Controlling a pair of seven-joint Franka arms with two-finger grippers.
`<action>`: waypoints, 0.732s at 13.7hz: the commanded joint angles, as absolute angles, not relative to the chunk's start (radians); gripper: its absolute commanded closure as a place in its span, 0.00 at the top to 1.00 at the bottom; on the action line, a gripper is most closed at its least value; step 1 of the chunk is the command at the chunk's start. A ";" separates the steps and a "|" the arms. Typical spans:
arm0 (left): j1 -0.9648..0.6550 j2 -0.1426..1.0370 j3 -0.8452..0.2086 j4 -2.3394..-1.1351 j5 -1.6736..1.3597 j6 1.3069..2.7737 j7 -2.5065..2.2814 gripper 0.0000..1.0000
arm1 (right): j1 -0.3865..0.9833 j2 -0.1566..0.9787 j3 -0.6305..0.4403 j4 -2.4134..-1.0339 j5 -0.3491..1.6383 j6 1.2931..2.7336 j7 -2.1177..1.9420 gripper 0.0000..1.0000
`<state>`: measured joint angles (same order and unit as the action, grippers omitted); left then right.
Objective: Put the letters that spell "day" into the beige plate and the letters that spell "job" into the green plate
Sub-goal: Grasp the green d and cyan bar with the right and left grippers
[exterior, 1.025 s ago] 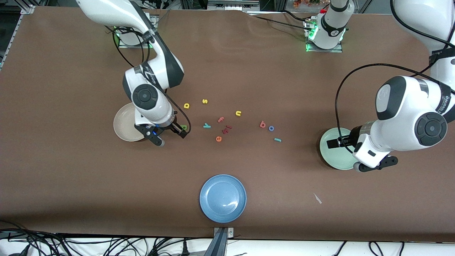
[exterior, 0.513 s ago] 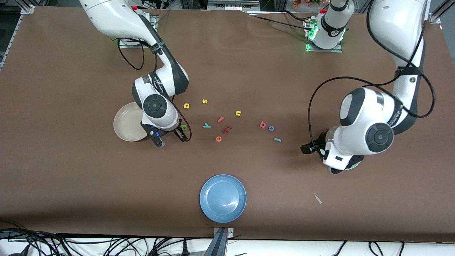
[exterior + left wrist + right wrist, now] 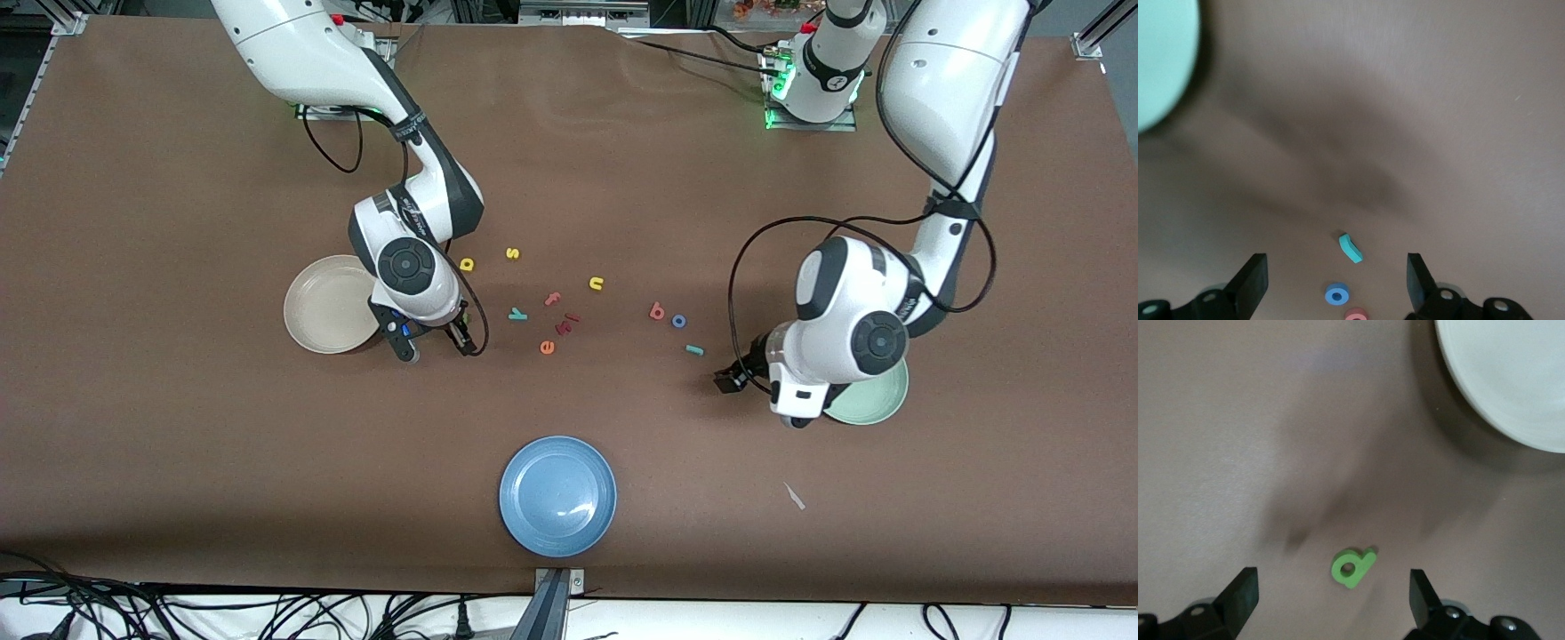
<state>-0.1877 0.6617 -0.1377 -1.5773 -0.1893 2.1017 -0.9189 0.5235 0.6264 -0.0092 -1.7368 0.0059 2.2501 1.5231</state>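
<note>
I have the right pincer (image 3: 1331, 603) low over the worktop (image 3: 178, 444), its fingers spread wide with nothing between them — the green d (image 3: 1353, 567) lies flat on the brown surface just ahead of the gap, and the beige plate (image 3: 322, 307) sits close beside this pincer, bare of letters. On my front view the right wrist hides that d, while the yellow a (image 3: 467, 264) and the teal y (image 3: 517, 313) lie a little way off toward the left arm's end. My left pincer (image 3: 1337, 283) also stands open and empty, held above the worktop beside the green plate (image 3: 876, 400), which its arm partly covers. Ahead of its fingers I see the teal j (image 3: 1351, 247) first, then the blue o (image 3: 1337, 293) and the pink-red b (image 3: 1355, 314) close to the gap — all three on the worktop, none in a plate.
</note>
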 commanded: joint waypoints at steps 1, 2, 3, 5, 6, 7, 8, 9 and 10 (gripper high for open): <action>-0.228 0.650 -0.130 -1.641 -0.215 2.163 -0.979 0.92 | 0.528 0.620 -0.011 -1.787 0.006 2.310 1.575 0.99; -0.250 0.658 -0.130 -1.647 -0.207 2.178 -1.003 0.91 | 0.528 0.620 -0.011 -1.801 0.006 2.338 1.589 0.92; -0.271 0.670 -0.126 -1.647 -0.204 2.196 -1.024 0.88 | 0.529 0.620 -0.009 -1.810 0.006 2.353 1.598 0.86; -0.276 0.689 -0.124 -1.647 -0.198 2.233 -1.031 0.73 | 0.528 0.620 -0.009 -1.818 0.008 2.358 1.598 0.77; -0.276 0.699 -0.126 -1.647 -0.174 2.237 -1.035 0.70 | 0.528 0.620 -0.006 -1.819 0.011 2.358 1.598 0.75; -0.276 0.706 -0.126 -1.647 -0.144 2.237 -1.049 0.70 | 0.528 0.620 -0.005 -1.819 0.011 2.359 1.600 0.73; -0.275 0.712 -0.126 -1.647 -0.129 2.237 -1.058 0.70 | 0.528 0.623 -0.005 -1.819 0.011 2.359 1.600 0.72; -0.273 0.719 -0.123 -1.647 -0.130 2.240 -1.081 0.68 | 0.528 0.626 -0.003 -1.819 0.020 2.359 1.600 0.72; -0.272 0.721 -0.123 -1.647 -0.129 2.247 -1.121 0.65 | 0.528 0.627 -0.003 -1.819 0.026 2.361 1.600 0.72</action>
